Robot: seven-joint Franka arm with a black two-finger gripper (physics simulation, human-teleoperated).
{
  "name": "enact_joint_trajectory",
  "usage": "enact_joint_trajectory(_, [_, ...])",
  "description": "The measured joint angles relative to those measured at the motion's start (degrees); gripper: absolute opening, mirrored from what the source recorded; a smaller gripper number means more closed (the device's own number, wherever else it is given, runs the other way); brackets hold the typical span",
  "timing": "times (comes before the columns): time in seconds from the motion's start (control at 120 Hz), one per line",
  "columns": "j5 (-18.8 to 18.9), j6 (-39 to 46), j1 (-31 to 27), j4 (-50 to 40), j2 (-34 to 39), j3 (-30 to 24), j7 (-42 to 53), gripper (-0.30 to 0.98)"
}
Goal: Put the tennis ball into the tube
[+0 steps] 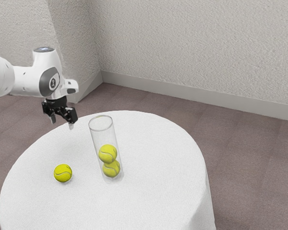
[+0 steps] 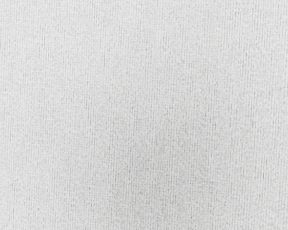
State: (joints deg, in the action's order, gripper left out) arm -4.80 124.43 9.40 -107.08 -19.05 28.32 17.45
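Observation:
My gripper [image 1: 62,122] hangs above the table's far left edge in the exterior view, open, with nothing between its fingers. A yellow-green tennis ball [image 1: 63,173] lies loose on the white tabletop, lower than the gripper and apart from it. To the exterior view's right of that ball stands a clear, open-topped tube [image 1: 101,123]. Inside the tube, one tennis ball [image 1: 107,153] rests on another ball [image 1: 111,168] at the bottom.
The round table [image 1: 158,158] has a white cloth, whose weave [image 2: 144,115] lies under my hand in the wrist view. Beyond the table are a brown floor [image 1: 249,158] and a textured pale wall [image 1: 197,48].

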Motion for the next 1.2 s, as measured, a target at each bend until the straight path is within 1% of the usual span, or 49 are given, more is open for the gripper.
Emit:
enact_joint_trajectory(0.108, [-2.61,1.78,-0.53,0.04,-2.73,-0.33,0.75,0.69])
enact_joint_trajectory(0.2, [-4.76,2.71,-0.34,-0.06,-3.64,-0.65,1.28,0.69])
enact_joint_trajectory(0.3, [-7.54,3.33,-0.15,-1.54,-3.75,-0.72,1.85,0.69])
enact_joint_trajectory(0.442, [-11.18,3.82,1.54,-3.89,-3.71,-0.72,2.65,0.69])
enact_joint_trajectory(0.708, [-16.51,3.80,3.40,-9.88,-2.69,0.10,3.40,0.69])
enact_joint_trajectory(0.85, [-17.62,3.22,4.10,-12.44,-1.21,2.19,3.43,0.69])
enact_joint_trajectory(1.017, [-17.79,1.23,6.25,-13.11,1.01,3.34,2.57,0.69])
enact_joint_trajectory(1.1, [-17.34,-0.35,6.83,-13.28,2.44,4.07,1.70,0.69])
enact_joint_trajectory(1.2, [-15.34,-2.73,8.80,-14.04,4.91,5.07,-0.12,0.69])
